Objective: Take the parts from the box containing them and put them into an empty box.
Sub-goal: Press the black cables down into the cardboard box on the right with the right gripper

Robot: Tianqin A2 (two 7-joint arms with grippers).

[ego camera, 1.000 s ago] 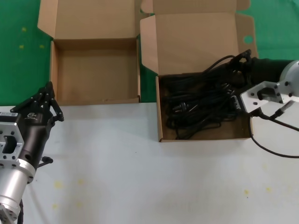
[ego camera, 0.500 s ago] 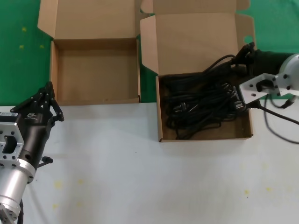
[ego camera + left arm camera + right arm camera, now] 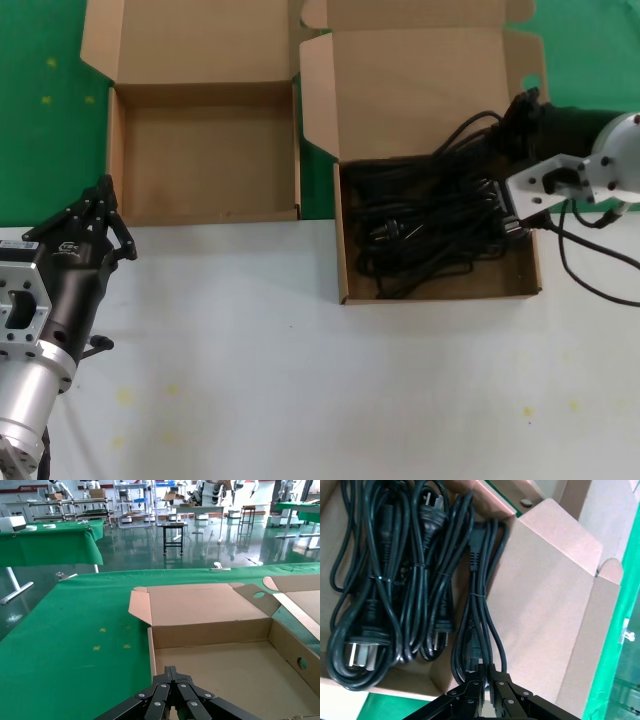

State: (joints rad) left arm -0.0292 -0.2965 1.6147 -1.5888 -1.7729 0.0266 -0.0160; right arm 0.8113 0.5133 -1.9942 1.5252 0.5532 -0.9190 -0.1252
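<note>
Here the right gripper (image 3: 486, 672) pinches one looped power cord (image 3: 479, 605), raising it against the lid of the holed-flap box (image 3: 345, 250) at the bench's far right. The left gripper (image 3: 171, 677), fingers together, waits near the left edge before the empty box (image 3: 112, 150).

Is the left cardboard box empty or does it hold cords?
Empty: the left box shows only bare cardboard floor; the cords lie in the right box.

brown cardboard box with holed ear-flap lid (image 3: 205, 160) – rear left on table | brown cardboard box with holed ear-flap lid (image 3: 425, 95) just beside it, to its right | looped black rubbery power cords (image 3: 430, 225) inside the right box – one bundle (image 3: 481, 605) raised against its lid | left gripper (image 3: 95, 215) front left | right gripper (image 3: 520, 110) at right box's far right corner
</note>
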